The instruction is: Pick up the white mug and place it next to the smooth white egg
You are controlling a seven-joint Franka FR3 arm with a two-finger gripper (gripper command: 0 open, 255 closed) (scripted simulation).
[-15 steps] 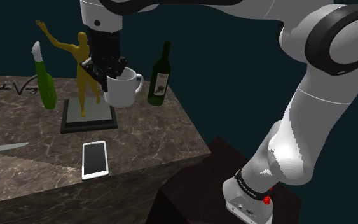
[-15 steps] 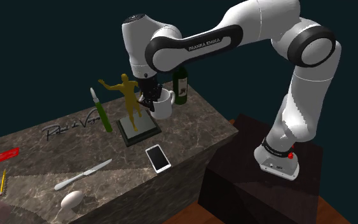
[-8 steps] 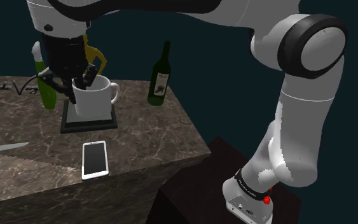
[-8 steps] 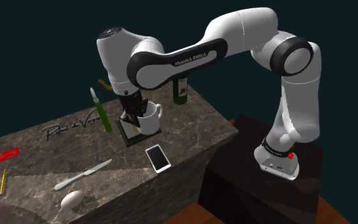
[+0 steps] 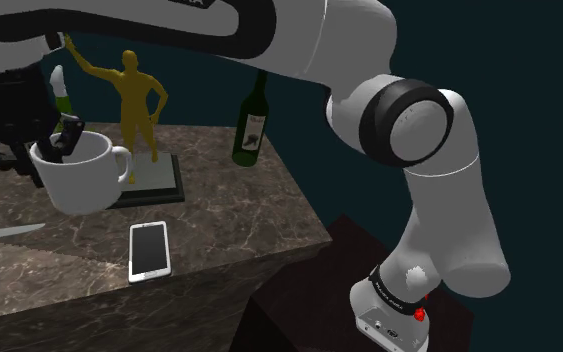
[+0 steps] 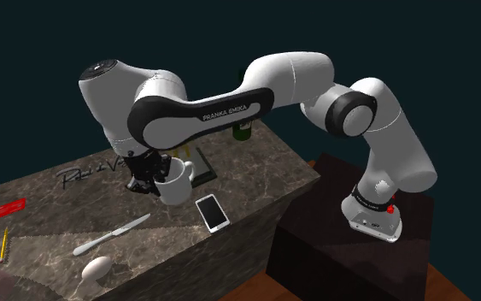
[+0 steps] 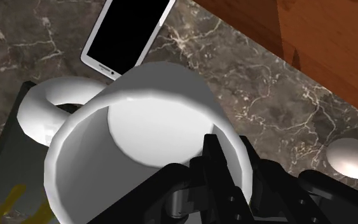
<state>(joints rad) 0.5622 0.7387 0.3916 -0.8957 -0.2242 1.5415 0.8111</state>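
- My gripper (image 7: 231,156) is clamped on the rim of the white mug (image 5: 77,185), one finger inside it.
- The mug hangs above the marble counter (image 5: 239,215), near the phone (image 5: 149,250) and well apart from the white egg (image 6: 96,268).

The glossy white mug (image 5: 77,178), round-walled with a loop handle, hangs mouth-up and slightly tilted above the dark marble bench (image 6: 260,167), its rim pinched between the jaws. The smooth white egg (image 6: 96,269) lies on its side near the bench's edge, well apart from the mug.
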